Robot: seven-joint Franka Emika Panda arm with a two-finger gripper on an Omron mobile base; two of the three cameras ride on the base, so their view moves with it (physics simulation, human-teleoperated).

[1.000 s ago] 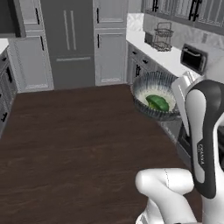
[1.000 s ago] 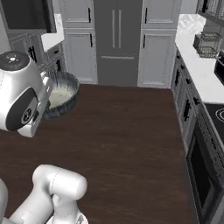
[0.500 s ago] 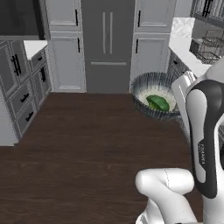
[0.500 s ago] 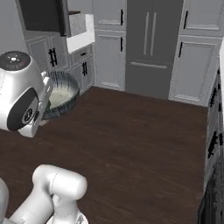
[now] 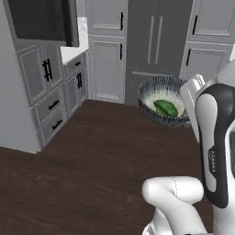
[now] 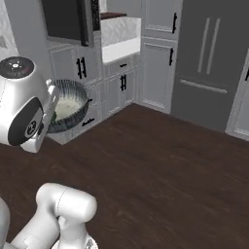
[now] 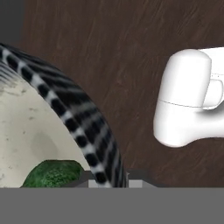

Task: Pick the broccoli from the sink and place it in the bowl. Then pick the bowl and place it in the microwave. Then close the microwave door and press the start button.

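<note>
Swung further left with the base since the earlier frame, with the cabinets sliding right across both base views. Carried aloft over the dark wood floor (image 5: 92, 156): the bowl (image 5: 151, 109), rim pinched by the end effector (image 7: 107, 177), the broccoli (image 5: 165, 108) lying inside.

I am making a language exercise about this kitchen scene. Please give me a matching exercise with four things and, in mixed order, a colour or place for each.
Things:
1. broccoli
2. bowl
3. floor
4. microwave door

Descriptions:
A. dark brown wood
B. black glass window, up on the left
C. green, lying inside the bowl
D. streaked dark outside, pale cream inside, held up above the floor

Pairs: 1-C, 2-D, 3-A, 4-B
</note>
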